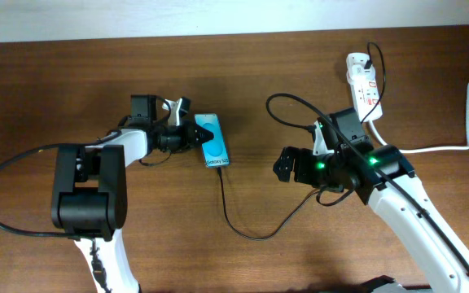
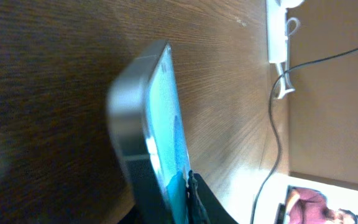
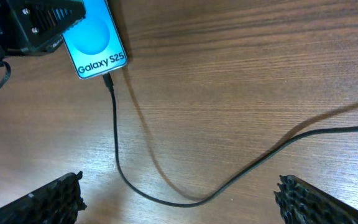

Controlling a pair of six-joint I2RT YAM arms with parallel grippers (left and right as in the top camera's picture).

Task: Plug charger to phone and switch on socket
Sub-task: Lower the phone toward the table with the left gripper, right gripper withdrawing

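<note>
I see left gripper [image 1: 192, 135] clamped on phone [image 1: 214, 146] mid-frame, charger [image 3: 115, 143] plugged in; right gripper [image 1: 282, 165] wide open, empty.

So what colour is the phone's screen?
The phone screen is bright cyan-blue; clearest in the right wrist view.

Under me: dark brown wood-grain table [image 1: 39, 81], fills nearly every view. Pale strip [image 1: 137, 16] runs past its far edge, wall or floor, can't tell. Soft glare patches on the wood. My left wrist view catches a plainer brown surface [image 2: 334, 112] beyond the table, plus a blurred figure [image 2: 308, 202] in dark red.
</note>
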